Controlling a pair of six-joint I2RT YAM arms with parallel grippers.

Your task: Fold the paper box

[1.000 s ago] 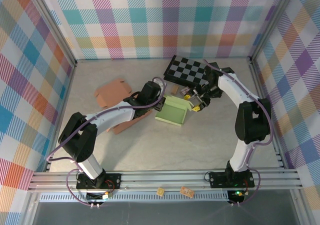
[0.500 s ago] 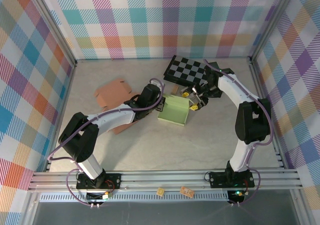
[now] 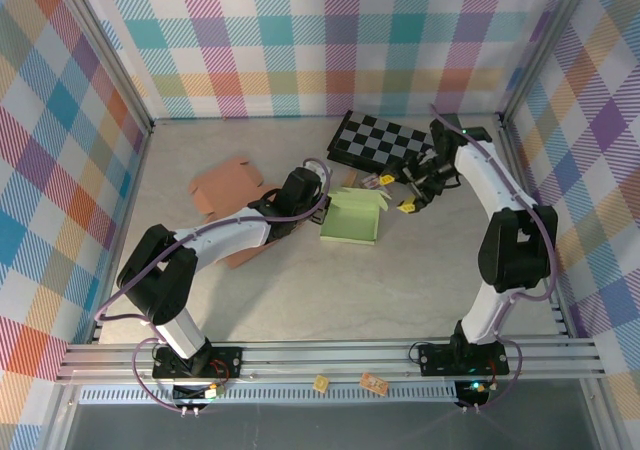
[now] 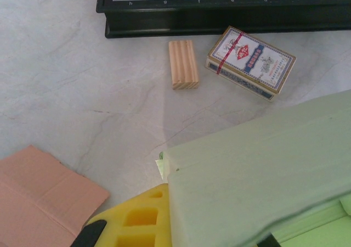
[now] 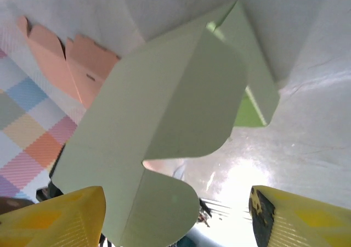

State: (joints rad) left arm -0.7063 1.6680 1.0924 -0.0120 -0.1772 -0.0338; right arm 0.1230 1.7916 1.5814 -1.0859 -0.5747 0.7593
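Plaid walls ring a pale table (image 3: 400, 280), and the green box (image 3: 352, 220) sits partly folded near its middle, with a chessboard (image 3: 378, 142) at the box's 12 o'clock. Left gripper (image 3: 320, 217) is clamped on the box's 9 o'clock wall. Right gripper (image 3: 396, 194) hangs at its 2 o'clock, fingers spread, holding nothing.

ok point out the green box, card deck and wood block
green box (image 3: 350, 226), top view, its main panel
card deck (image 4: 251, 63), left wrist view, printed face
wood block (image 4: 184, 64), left wrist view, ridged top
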